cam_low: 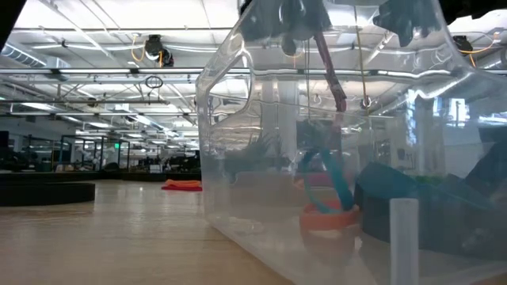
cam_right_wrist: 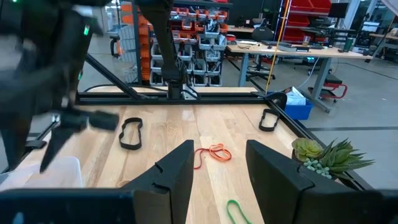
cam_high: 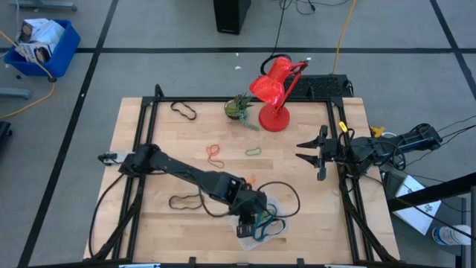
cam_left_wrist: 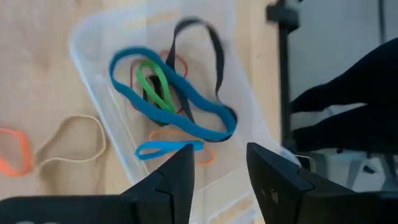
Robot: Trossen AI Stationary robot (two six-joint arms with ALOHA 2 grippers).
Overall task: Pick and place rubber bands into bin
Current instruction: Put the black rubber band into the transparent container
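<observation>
The clear bin [cam_high: 274, 208] sits near the table's front edge, right of the middle. In it lie several rubber bands, among them a long blue one [cam_left_wrist: 114, 68], a green one [cam_left_wrist: 152, 78] and a black one [cam_left_wrist: 214, 43]. My left gripper [cam_left_wrist: 221, 168] hangs open just above the bin [cam_left_wrist: 99, 37], with nothing between its fingers. On the wood beside the bin lie a tan band [cam_left_wrist: 102, 140] and an orange one [cam_left_wrist: 18, 152]. More bands lie on the table: black [cam_high: 184, 201], red-orange [cam_high: 214, 154] and green [cam_high: 253, 151]. My right gripper [cam_high: 309, 151] waits open at the right edge.
A red desk lamp [cam_high: 275, 93] and a small potted plant [cam_high: 239, 106] stand at the table's far edge, with a black band [cam_high: 184, 110] to their left. A big black loop [cam_high: 286, 195] of cable hangs from my left arm. Black frame rails run along both table sides.
</observation>
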